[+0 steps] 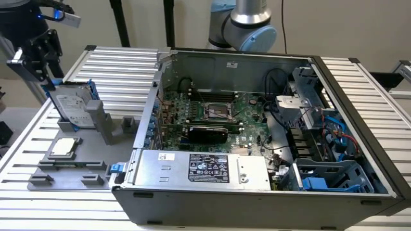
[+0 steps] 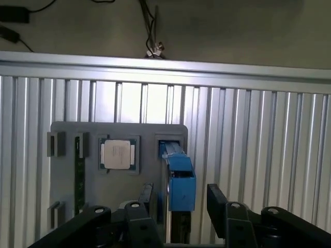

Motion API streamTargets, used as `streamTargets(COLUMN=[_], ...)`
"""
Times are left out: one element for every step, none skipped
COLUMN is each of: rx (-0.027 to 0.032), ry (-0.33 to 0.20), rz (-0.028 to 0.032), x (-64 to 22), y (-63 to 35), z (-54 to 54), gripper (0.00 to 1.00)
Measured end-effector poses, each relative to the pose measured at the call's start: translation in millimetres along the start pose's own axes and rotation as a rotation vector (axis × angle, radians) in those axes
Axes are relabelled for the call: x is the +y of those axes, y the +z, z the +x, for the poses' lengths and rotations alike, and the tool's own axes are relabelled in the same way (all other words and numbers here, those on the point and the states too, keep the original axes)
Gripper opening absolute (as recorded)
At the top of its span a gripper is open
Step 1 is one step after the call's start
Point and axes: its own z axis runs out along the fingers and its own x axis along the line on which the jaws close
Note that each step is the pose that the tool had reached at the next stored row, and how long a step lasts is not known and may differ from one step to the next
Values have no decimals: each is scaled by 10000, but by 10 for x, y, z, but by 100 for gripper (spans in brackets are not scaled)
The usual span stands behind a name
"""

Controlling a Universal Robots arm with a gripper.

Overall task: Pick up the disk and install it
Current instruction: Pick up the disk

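Pick-up step, judging by the pose: at the exterior view's upper left, the disk stands on edge in a grey fixture. The gripper straddles its blue carrier, fingers spread, not gripping. A grasp likely calls for closing squarely.

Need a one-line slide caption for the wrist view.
Open pincer flanking the blue-framed disk, which stands in the grey fixture beside a square chip.
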Motion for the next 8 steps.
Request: streamTargets(rx=[-1,0,0,0,-1,1,0,1], ry=[1,2,3,3,5,6,5,5], rz=[0,0,0,1,5,9,16,21], x=[0,-1,-1,-1,0,3,7,10], y=[19,38,56,74,92,110,128,146], z=[0,0,0,0,0,0,0,0], gripper=[100,100,100,100,100,100,100,100])
